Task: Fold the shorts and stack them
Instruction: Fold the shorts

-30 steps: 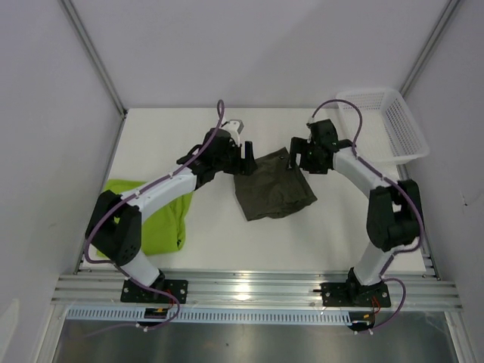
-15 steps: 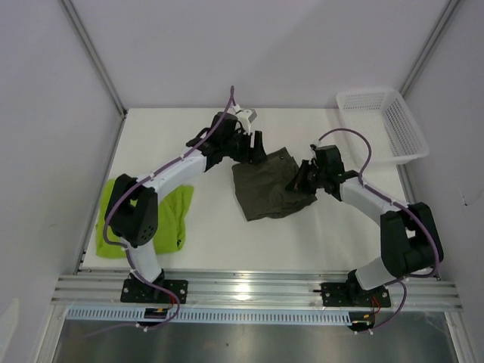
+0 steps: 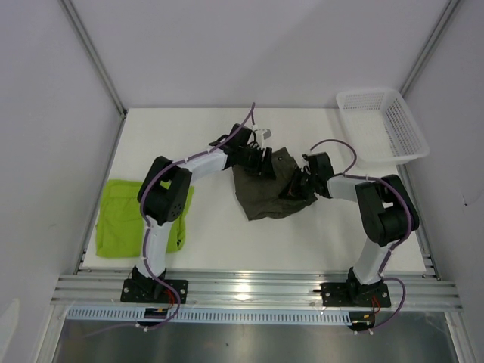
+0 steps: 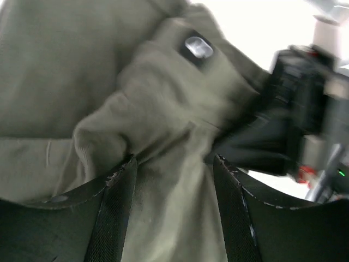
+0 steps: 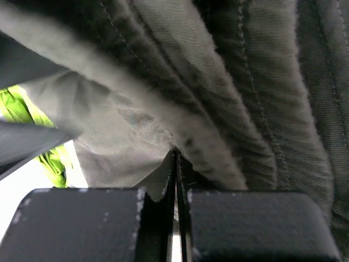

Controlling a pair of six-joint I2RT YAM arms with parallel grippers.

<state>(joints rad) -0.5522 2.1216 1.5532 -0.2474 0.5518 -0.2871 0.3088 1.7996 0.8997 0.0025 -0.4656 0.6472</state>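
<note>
The dark olive-grey shorts (image 3: 261,198) lie crumpled in the middle of the table. My left gripper (image 3: 261,160) sits at their far edge. In the left wrist view its jaws stand apart, open, astride a ridge of olive shorts (image 4: 65,65) that fills the gap of the left gripper (image 4: 173,164). My right gripper (image 3: 293,187) rests on the shorts' right side. It is shut, and the right gripper (image 5: 175,155) has its tips pushed against a fold of the olive shorts (image 5: 245,82); no cloth shows between the jaws. The lime green shorts (image 3: 121,219) lie flat at the left edge.
A white mesh basket (image 3: 386,125) stands at the back right corner. A metal button (image 4: 198,46) shows on the olive cloth. The right arm (image 4: 305,98) looms close beside my left gripper. A patch of green shorts (image 5: 22,109) shows beyond the olive cloth.
The left arm reached right onto the olive shorts' far edge and its jaws narrowed. The right gripper shut and dropped from the shorts' far right corner onto their right side.
</note>
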